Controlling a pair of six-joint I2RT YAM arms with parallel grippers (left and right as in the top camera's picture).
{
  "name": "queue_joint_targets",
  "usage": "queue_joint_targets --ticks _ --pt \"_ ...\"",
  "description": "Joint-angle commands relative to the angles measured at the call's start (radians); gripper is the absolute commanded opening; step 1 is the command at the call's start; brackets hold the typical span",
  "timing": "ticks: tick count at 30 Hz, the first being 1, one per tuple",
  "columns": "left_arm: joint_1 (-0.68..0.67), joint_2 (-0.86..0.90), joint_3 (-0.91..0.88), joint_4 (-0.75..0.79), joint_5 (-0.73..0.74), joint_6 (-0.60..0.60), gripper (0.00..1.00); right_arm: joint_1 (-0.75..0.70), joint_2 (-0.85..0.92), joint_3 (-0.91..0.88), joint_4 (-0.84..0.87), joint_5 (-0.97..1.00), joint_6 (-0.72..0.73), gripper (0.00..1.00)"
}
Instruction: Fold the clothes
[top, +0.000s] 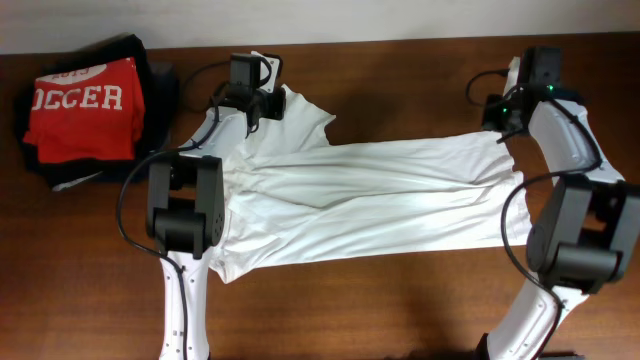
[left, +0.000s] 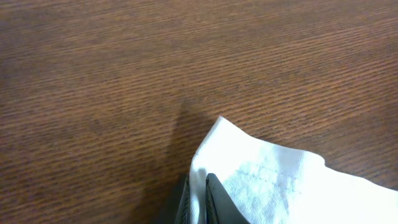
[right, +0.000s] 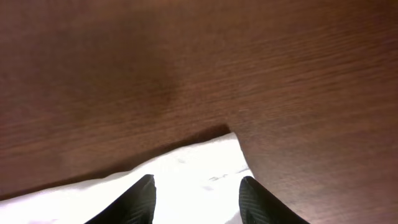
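The clothes, a plain white T-shirt (top: 370, 195), lie spread across the middle of the table, stretched and creased. At the far-left sleeve, my left gripper (top: 256, 112) is pinched on the cloth. In the left wrist view its jaws (left: 198, 180) hold a thin fold of the white fabric (left: 280, 186) between them. My right gripper (top: 503, 122) hangs over the shirt's far-right corner. In the right wrist view it (right: 196, 183) stands open, with the white corner (right: 199, 162) lying flat beneath and between the fingers.
A red shirt with white letters (top: 85, 108) lies on a pile of dark garments (top: 155, 75) at the far left of the table. Bare brown wood (top: 400, 300) runs along the near side, and both arm bases stand there.
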Motion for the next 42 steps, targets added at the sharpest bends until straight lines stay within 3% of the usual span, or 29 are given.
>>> queue_joint_targets --ticks 1,8,13,17,19,21,23,24,25,29,33,42 --pt "0.001 0.030 0.010 -0.037 0.013 0.007 0.11 -0.014 0.076 0.014 0.023 0.012 -0.035 0.48" --pt "0.001 0.030 0.010 -0.045 0.013 0.008 0.11 -0.069 0.158 0.014 0.069 0.015 -0.035 0.52" --pt "0.001 0.030 0.010 -0.045 0.013 0.007 0.12 -0.071 0.182 0.014 0.071 -0.131 -0.036 0.52" --pt "0.001 0.030 0.010 -0.045 0.013 0.008 0.12 -0.072 0.182 0.030 0.039 -0.127 -0.078 0.55" --pt "0.001 0.030 0.010 -0.044 -0.007 0.008 0.12 -0.071 0.183 0.025 -0.008 -0.127 -0.081 0.47" --pt "0.001 0.030 0.010 -0.044 -0.029 0.008 0.12 -0.071 0.183 0.021 -0.014 -0.127 -0.081 0.48" --pt "0.001 0.030 0.010 -0.044 -0.028 0.008 0.12 -0.070 0.183 0.020 -0.009 -0.127 -0.081 0.37" --pt "0.001 0.030 0.010 -0.045 -0.028 0.007 0.12 -0.070 0.183 0.020 0.012 -0.127 -0.081 0.09" --pt "0.001 0.030 0.011 -0.041 -0.026 0.007 0.04 -0.070 0.183 0.021 0.032 -0.128 -0.081 0.04" --pt "0.015 0.029 0.138 -0.201 0.109 -0.006 0.00 -0.069 0.183 0.024 0.040 -0.166 -0.068 0.04" --pt "0.022 0.029 0.333 -0.444 0.108 -0.008 0.00 -0.051 0.183 0.029 0.008 -0.149 -0.054 0.04" --pt "0.112 -0.056 0.343 -0.628 0.094 -0.011 0.01 -0.040 0.174 0.311 -0.235 -0.259 -0.083 0.04"
